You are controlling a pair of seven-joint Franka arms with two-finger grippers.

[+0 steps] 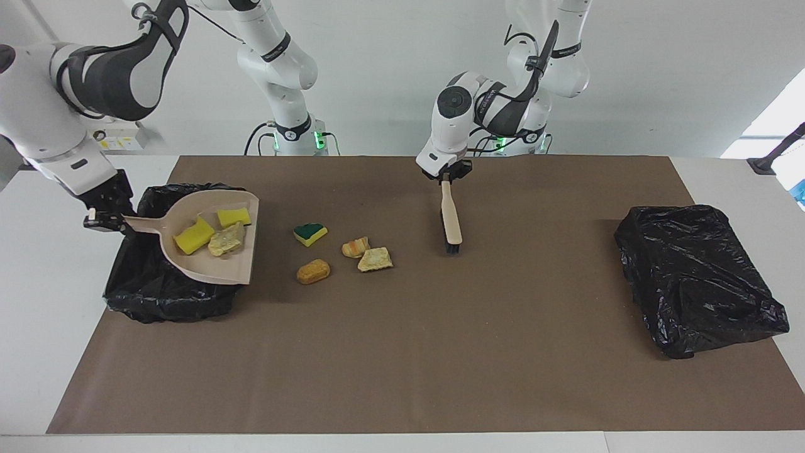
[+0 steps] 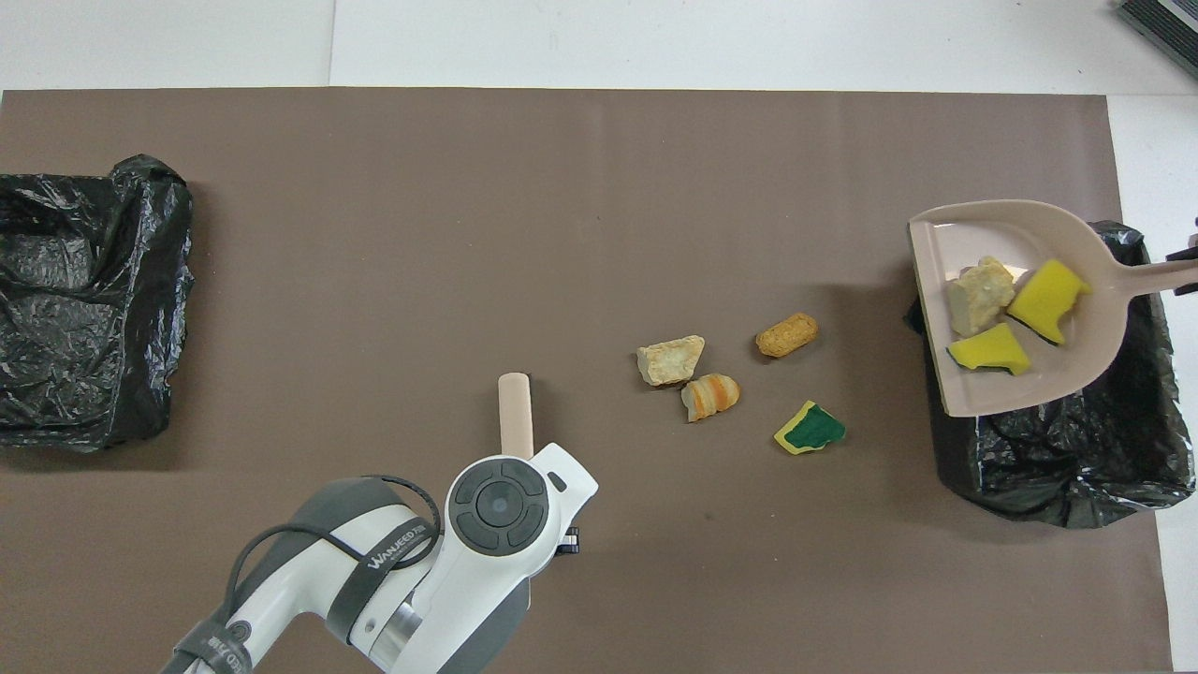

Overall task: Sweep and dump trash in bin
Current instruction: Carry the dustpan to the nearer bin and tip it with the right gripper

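Now | right claw (image 1: 108, 220) pinching dustpan (image 1: 210, 251) handle, three scraps (image 1: 212, 234) inside | left claw (image 1: 448, 178) pinching brush (image 1: 450, 219)

A white table (image 1: 38, 302) carries a large brown mat (image 1: 440, 352) that covers most of its top. A plain white wall (image 1: 660, 75) rises past the table's edge. Bright daylight comes in at a window (image 1: 770, 132) toward the left arm's end.

Glossy crinkled plastic bin liner (image 1: 698, 277)
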